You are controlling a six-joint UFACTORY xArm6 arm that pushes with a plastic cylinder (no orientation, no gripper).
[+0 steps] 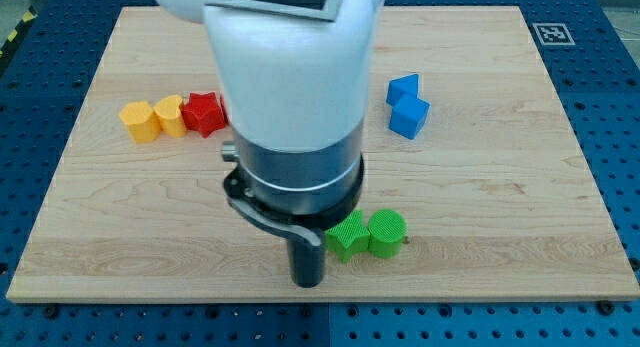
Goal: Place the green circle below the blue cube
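Observation:
The green circle point(387, 233) lies near the board's bottom edge, right of centre, touching a second green block point(347, 235) on its left. The blue cube point(409, 116) sits at upper right, with another blue block point(402, 88) touching it just above. The green circle is below and slightly left of the blue cube, well apart from it. My tip point(307, 283) is at the bottom of the dark rod, just left of and slightly below the left green block, close to it; contact cannot be told.
A red block point(204, 113) and two yellow blocks point(170, 115) point(140, 121) form a row at upper left. The arm's large white and dark body point(290, 97) hides the board's centre. The wooden board point(500, 237) ends just below the tip.

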